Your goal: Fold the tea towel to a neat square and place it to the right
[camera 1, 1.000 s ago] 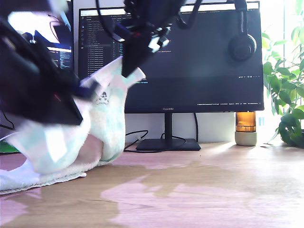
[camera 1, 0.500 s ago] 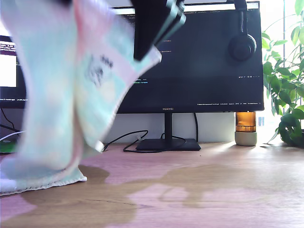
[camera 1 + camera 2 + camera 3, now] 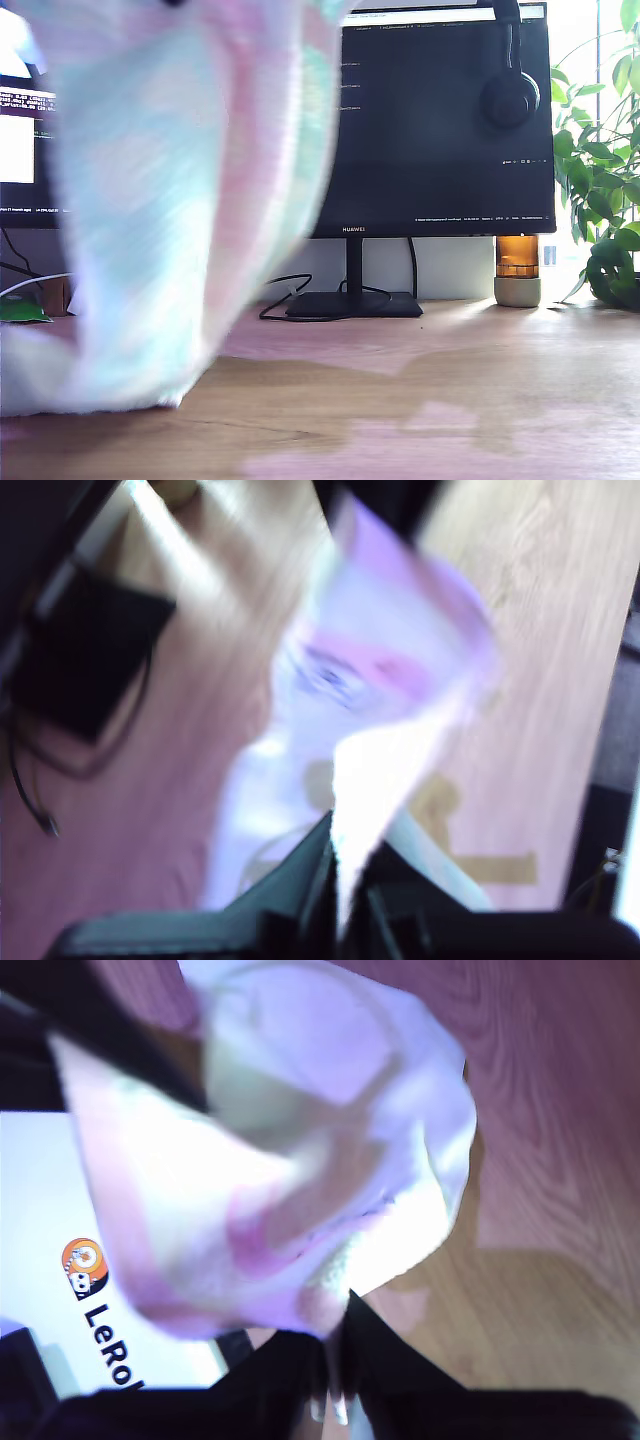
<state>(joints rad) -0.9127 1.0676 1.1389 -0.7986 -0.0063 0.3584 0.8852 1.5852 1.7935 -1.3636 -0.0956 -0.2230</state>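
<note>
The tea towel (image 3: 180, 200) hangs lifted and blurred, filling the exterior view's left half, with its lower edge on the wooden table (image 3: 450, 400). Both arms are above that view's top edge and hidden from it. In the first wrist view my first gripper (image 3: 338, 870) is shut on a pinched edge of the tea towel (image 3: 380, 650), whose small dark mark (image 3: 325, 675) shows below. In the second wrist view my second gripper (image 3: 335, 1350) is shut on another bunched edge of the tea towel (image 3: 300, 1160).
A black monitor (image 3: 450, 130) on a stand base (image 3: 355, 303) stands at the back, with headphones (image 3: 510, 95) hung on it. An amber jar (image 3: 517, 268) and a plant (image 3: 600, 180) are at the exterior view's right. A white printed box (image 3: 50, 1220) lies under the second gripper.
The towel has been raised higher and swung toward the camera, now spread wide. Both arms have risen out of the exterior view's top.
</note>
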